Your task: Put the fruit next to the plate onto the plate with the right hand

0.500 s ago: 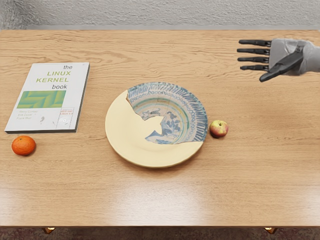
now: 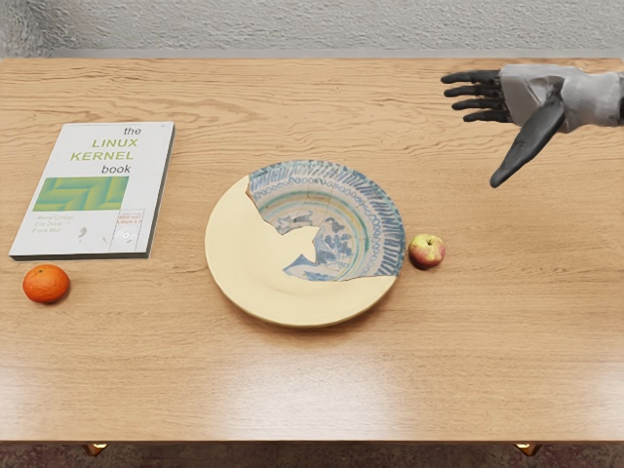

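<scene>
Shifted a little left and up since the earlier frame, thumb now swung downward: so much for the right hand [image 2: 510,102], spread wide and holding nothing, hovering near the far right, well apart from the apple [image 2: 426,251]. Finds that apple unmoved on the surface [image 2: 487,370], just beside the right rim of the plate [image 2: 249,278] and not yet on it; cannot tell whether touching. Leaves the orange [image 2: 46,283], below the book [image 2: 96,188] at the left, out of the job, being well apart from the plate. Could set the apple rolling by coming down off-centre on something so round. Could pinch the rim along with the fruit, or shove the fruit against it, given so little room on that side. Could squirt it out sideways by closing early or unevenly from so wide a spread. Might nudge the plate, or lose the apple back over the edge, by letting go at the sloped rim rather than near the middle. Safer, probably, to approach from above or from the right.
</scene>
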Available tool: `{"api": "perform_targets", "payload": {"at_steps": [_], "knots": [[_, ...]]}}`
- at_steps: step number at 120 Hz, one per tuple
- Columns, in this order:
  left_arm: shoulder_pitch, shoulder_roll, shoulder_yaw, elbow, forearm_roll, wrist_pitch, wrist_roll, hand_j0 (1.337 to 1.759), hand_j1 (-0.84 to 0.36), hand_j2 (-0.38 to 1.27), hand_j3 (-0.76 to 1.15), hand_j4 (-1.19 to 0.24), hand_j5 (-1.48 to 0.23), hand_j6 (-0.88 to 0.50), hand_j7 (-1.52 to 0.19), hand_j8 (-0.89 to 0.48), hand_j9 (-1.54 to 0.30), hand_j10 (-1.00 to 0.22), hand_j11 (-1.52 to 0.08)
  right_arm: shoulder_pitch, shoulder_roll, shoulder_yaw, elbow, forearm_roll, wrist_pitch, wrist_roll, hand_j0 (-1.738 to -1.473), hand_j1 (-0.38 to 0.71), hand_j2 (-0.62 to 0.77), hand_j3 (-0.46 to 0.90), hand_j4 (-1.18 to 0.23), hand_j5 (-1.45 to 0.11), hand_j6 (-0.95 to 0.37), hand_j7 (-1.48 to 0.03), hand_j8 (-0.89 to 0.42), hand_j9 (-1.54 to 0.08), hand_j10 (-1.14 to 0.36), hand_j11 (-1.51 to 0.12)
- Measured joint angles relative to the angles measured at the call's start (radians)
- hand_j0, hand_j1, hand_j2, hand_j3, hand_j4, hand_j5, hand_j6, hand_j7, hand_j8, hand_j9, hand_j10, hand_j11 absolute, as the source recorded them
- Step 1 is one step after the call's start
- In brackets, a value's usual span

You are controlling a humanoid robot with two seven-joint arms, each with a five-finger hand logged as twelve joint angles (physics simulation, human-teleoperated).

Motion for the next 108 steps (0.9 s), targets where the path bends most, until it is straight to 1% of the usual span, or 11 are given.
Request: {"api": "perform_targets", "payload": {"at_steps": [8,14,21,26,32,46,66,86,97,108], "knots": [[-0.001,0.000,0.000,0.000,0.000,0.000,0.000,1.658,0.06,0.05,0.00,-0.25,-0.32,-0.25,-0.32,-0.25,-0.32,-0.25,-0.32,-0.032,-0.021,0.006,0.094,-0.103,0.000,0.056,-1.658,-0.30,-0.01,0.00,-0.04,-0.05,-0.04,-0.05,-0.04,-0.05,-0.04,-0.05],[-0.001,0.000,0.000,0.000,0.000,0.000,0.000,1.658,0.06,0.05,0.00,-0.25,-0.32,-0.25,-0.32,-0.25,-0.32,-0.25,-0.32,-0.064,-0.044,0.009,0.158,-0.170,-0.004,0.114,-1.658,-0.30,-0.01,0.00,-0.04,-0.06,-0.04,-0.06,-0.04,-0.06,-0.04,-0.06],[0.000,0.000,0.000,0.000,0.000,0.000,0.000,1.658,0.06,0.05,0.00,-0.25,-0.32,-0.25,-0.32,-0.25,-0.32,-0.24,-0.32,-0.108,-0.069,0.010,0.217,-0.234,-0.054,0.179,-1.658,-0.29,-0.01,0.00,-0.05,-0.06,-0.05,-0.06,-0.05,-0.06,-0.05,-0.06],[0.000,0.000,0.000,0.000,0.000,0.000,0.000,1.658,0.06,0.05,0.00,-0.25,-0.32,-0.25,-0.32,-0.25,-0.32,-0.24,-0.32,-0.138,-0.080,0.008,0.254,-0.270,-0.107,0.210,-1.658,-0.29,-0.01,0.00,-0.05,-0.07,-0.05,-0.07,-0.05,-0.07,-0.05,-0.07],[0.000,0.000,0.000,0.000,0.000,0.000,0.000,1.658,0.06,0.05,0.00,-0.25,-0.32,-0.25,-0.32,-0.25,-0.32,-0.24,-0.32,-0.171,-0.086,0.005,0.289,-0.306,-0.176,0.234,-1.658,-0.28,-0.01,0.00,-0.06,-0.07,-0.06,-0.07,-0.06,-0.07,-0.06,-0.07],[0.000,0.000,0.000,0.000,0.000,0.000,0.000,1.658,0.06,0.05,0.00,-0.25,-0.32,-0.25,-0.32,-0.25,-0.32,-0.24,-0.32,-0.249,-0.081,0.000,0.342,-0.362,-0.333,0.258,-1.658,-0.28,-0.01,0.00,-0.07,-0.08,-0.07,-0.08,-0.07,-0.08,-0.06,-0.08],[0.000,0.000,0.000,0.000,0.000,0.000,0.000,1.658,0.06,0.05,0.00,-0.25,-0.32,-0.25,-0.32,-0.25,-0.32,-0.24,-0.32,-0.319,-0.049,-0.019,0.361,-0.424,-0.462,0.270,-1.658,-0.24,-0.02,0.00,-0.09,-0.12,-0.10,-0.12,-0.09,-0.12,-0.09,-0.12],[0.000,0.000,0.000,0.000,0.000,0.000,0.000,1.658,0.06,0.05,0.00,-0.25,-0.32,-0.25,-0.32,-0.25,-0.32,-0.24,-0.32,-0.357,-0.027,-0.052,0.362,-0.452,-0.538,0.278,-1.658,-0.13,-0.03,0.00,-0.19,-0.24,-0.19,-0.24,-0.19,-0.24,-0.19,-0.24],[-0.001,0.000,0.000,0.000,0.000,0.000,0.000,1.658,0.06,0.05,0.00,-0.25,-0.32,-0.25,-0.32,-0.25,-0.32,-0.24,-0.32,-0.388,-0.022,-0.063,0.363,-0.469,-0.576,0.308,-1.658,-0.07,-0.04,0.00,-0.24,-0.31,-0.24,-0.31,-0.24,-0.31,-0.24,-0.31],[0.000,0.000,0.000,0.000,0.000,0.000,0.000,1.658,0.06,0.05,0.00,-0.25,-0.32,-0.25,-0.32,-0.25,-0.32,-0.24,-0.32,-0.417,-0.007,-0.076,0.363,-0.495,-0.634,0.324,-1.658,-0.03,-0.05,0.00,-0.27,-0.35,-0.27,-0.35,-0.27,-0.35,-0.27,-0.35]]}}
